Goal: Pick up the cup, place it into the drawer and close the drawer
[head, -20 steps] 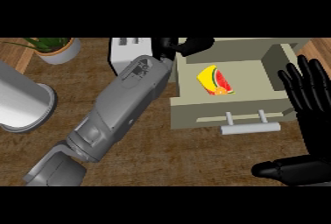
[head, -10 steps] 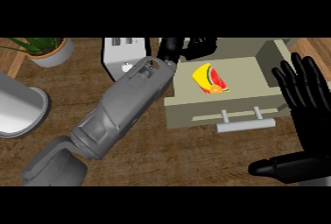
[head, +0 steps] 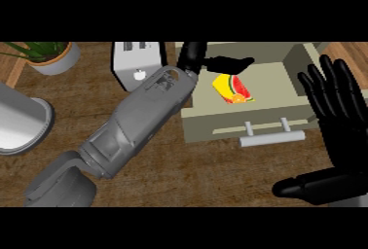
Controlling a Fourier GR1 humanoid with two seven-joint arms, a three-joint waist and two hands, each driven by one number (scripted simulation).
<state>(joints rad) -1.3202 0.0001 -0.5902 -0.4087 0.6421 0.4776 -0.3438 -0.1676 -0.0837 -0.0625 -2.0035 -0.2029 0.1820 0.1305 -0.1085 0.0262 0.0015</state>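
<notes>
1. The cup (head: pixel 233 90), a yellow one with red and orange markings, lay on its side inside the open drawer (head: pixel 302 109), toward the drawer's 8 o'clock corner.
2. The left hand (head: pixel 215 61) hung over the drawer's 11 o'clock edge, just beside the cup at its 12 o'clock. Its thumb stuck out toward 3 o'clock and its fingers looked relaxed, holding nothing; whether any finger touched the cup could not be told.
3. The right hand (head: pixel 338 112) stood at the view's 3 o'clock edge, fingers spread and straight, pointing to 12 o'clock, resting beside the drawer's right wall.
4. The drawer handle (head: pixel 270 138) faced 6 o'clock, free of either hand.
5. By my judgement the placing was done and the closing remained.
6. Risks from here: the left hand crossed the drawer's back-left corner, so a push on the front could trap it unless it withdrew first.
7. The lying cup could roll when the drawer moved.
8. A push off-centre from the handle might skew the drawer on the desk (head: pixel 144 185).
</notes>
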